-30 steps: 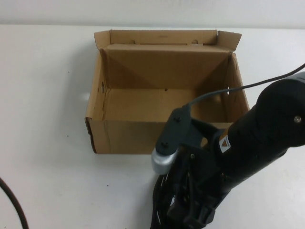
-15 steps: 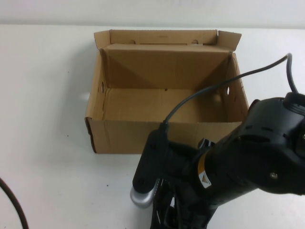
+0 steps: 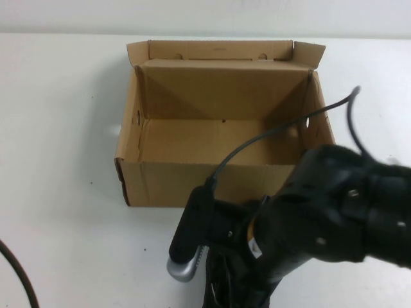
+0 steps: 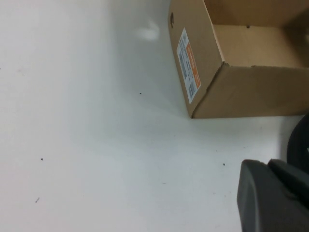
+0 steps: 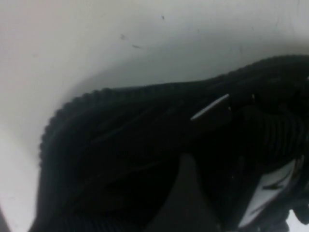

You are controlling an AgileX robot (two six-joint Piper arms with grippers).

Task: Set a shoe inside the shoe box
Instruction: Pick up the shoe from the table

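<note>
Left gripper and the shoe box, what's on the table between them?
The black sneaker: the left wrist view shows part of it at the right edge, between the shut left gripper and the shoe box.

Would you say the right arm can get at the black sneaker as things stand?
Probably yes: the right gripper hangs open directly over the sneaker in front of the shoe box, nothing between.

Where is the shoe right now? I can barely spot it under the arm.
In the high view the shoe lies on the table at the near edge, in front of the open box, mostly hidden under the right gripper lowered over it.
</note>
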